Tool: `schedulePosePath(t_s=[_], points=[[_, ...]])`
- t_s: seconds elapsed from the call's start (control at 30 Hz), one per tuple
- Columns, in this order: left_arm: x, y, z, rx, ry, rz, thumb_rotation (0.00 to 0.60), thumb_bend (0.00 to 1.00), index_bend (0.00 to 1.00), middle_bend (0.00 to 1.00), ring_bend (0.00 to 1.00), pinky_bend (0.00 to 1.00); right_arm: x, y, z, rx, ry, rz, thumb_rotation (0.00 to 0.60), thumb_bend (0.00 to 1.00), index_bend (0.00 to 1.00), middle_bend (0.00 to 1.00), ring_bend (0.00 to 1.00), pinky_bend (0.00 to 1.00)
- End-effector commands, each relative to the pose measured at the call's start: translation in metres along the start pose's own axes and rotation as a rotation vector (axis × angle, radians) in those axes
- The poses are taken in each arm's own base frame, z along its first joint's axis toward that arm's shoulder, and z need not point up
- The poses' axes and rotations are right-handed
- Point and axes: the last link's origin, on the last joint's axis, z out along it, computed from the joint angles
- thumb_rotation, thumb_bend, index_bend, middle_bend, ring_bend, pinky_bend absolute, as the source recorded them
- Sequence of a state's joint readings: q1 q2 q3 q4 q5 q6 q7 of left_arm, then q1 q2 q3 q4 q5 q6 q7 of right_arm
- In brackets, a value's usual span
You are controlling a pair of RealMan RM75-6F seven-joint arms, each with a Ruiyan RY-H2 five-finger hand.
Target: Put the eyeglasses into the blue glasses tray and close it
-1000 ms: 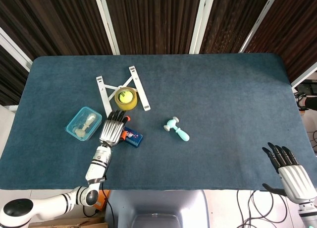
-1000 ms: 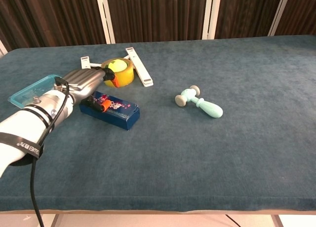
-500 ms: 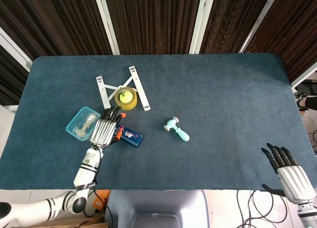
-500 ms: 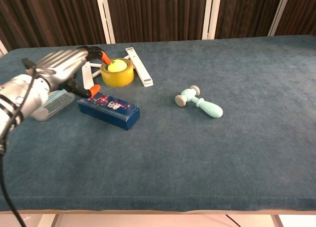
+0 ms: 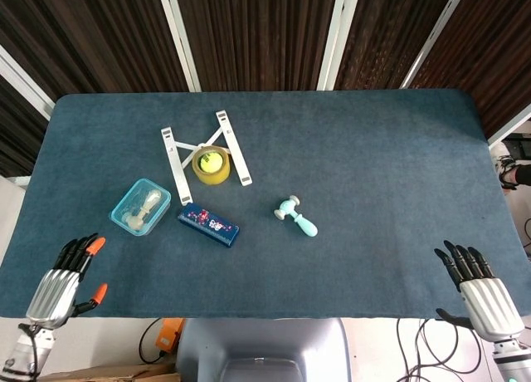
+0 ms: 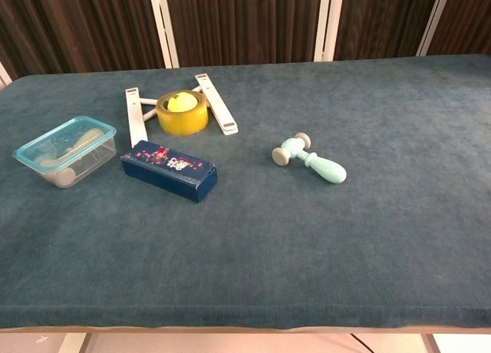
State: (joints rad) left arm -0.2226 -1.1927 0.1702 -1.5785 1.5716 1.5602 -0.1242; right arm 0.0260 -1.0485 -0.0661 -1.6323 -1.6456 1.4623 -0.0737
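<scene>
The blue glasses tray [image 5: 207,225] [image 6: 169,169] is a long dark-blue box with a printed lid, lying closed left of the table's centre. No eyeglasses show in either view. My left hand [image 5: 62,279] hovers at the table's front left edge, well away from the box, fingers spread and holding nothing. My right hand [image 5: 479,286] sits off the front right corner, fingers extended and empty. Neither hand appears in the chest view.
A clear container with a teal lid [image 5: 140,208] [image 6: 65,150] stands just left of the box. Behind it are a yellow tape roll [image 5: 211,165] [image 6: 182,112] and a white folding stand [image 5: 236,149] [image 6: 216,102]. A mint toy hammer [image 5: 297,217] [image 6: 311,160] lies mid-table.
My left hand has drawn back from above the blue box to the front left table edge and left the chest view. The box lies where it was. The right hand barely moved.
</scene>
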Motion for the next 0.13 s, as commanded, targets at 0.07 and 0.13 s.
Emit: schedulePosePath(t_s=[0.07,0.13], points=[[0.0148,-0.0151,-0.0227,-0.012,0.030,0.032,0.600,0.36,0.00,0.00,0.00,0.01,0.0006,-0.0003,0.0006,-0.007,0.013,-0.001,0.600,0.18,0.00,0.00,0.00,0.00],[0.0148,-0.0159,-0.0228,-0.009,0.025,0.020,0.600,0.36,0.00,0.00,0.00,0.01,0.0004,-0.0002,0.0005,-0.009,0.012,-0.001,0.600,0.18,0.00,0.00,0.00,0.00]])
